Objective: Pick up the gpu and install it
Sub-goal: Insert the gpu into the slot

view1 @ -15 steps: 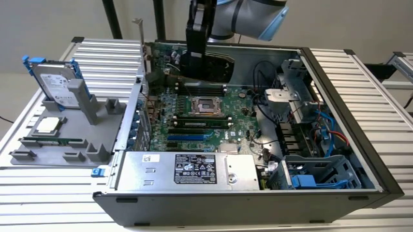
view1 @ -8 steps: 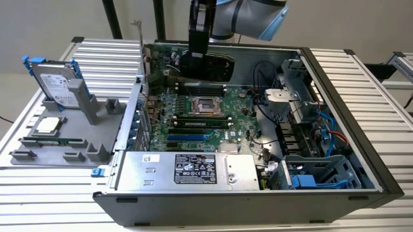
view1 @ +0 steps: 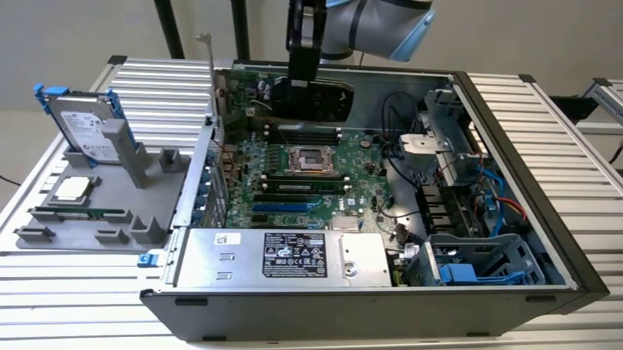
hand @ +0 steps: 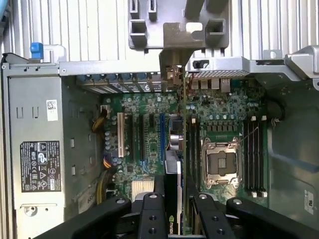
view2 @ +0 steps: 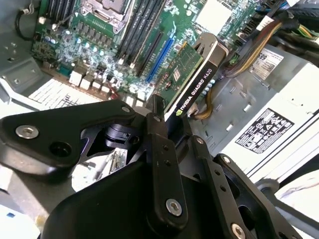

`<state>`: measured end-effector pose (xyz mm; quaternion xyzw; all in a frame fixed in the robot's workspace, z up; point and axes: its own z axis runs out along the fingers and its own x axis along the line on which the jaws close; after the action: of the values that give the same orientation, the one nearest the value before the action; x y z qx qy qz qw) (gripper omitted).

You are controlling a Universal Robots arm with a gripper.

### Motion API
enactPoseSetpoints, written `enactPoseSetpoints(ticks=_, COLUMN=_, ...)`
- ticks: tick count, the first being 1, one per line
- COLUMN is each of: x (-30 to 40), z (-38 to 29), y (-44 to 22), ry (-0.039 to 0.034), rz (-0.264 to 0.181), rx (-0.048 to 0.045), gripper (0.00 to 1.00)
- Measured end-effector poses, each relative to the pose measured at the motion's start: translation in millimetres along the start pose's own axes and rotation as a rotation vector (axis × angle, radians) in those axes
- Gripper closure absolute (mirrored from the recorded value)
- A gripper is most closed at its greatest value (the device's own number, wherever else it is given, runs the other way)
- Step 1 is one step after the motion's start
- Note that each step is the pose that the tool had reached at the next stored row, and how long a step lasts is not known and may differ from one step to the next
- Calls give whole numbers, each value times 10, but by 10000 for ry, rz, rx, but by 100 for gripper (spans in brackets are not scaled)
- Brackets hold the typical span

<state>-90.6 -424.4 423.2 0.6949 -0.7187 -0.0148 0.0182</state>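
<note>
I have the black two-finger gripper clamped on the thin green-and-black gpu, which hangs edge-down straight beneath it over the green motherboard, its long axis parallel to the long blue slot just off its cooler side.

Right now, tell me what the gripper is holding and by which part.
The gripper holds the gpu by its upper edge, fingers pinching both faces, above the motherboard.
</note>
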Motion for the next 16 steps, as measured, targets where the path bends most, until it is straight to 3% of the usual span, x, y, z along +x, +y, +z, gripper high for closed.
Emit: enactPoseSetpoints(ticks=16, x=-1, z=0, y=0, ry=64, rz=-1377, rx=8, gripper=100)
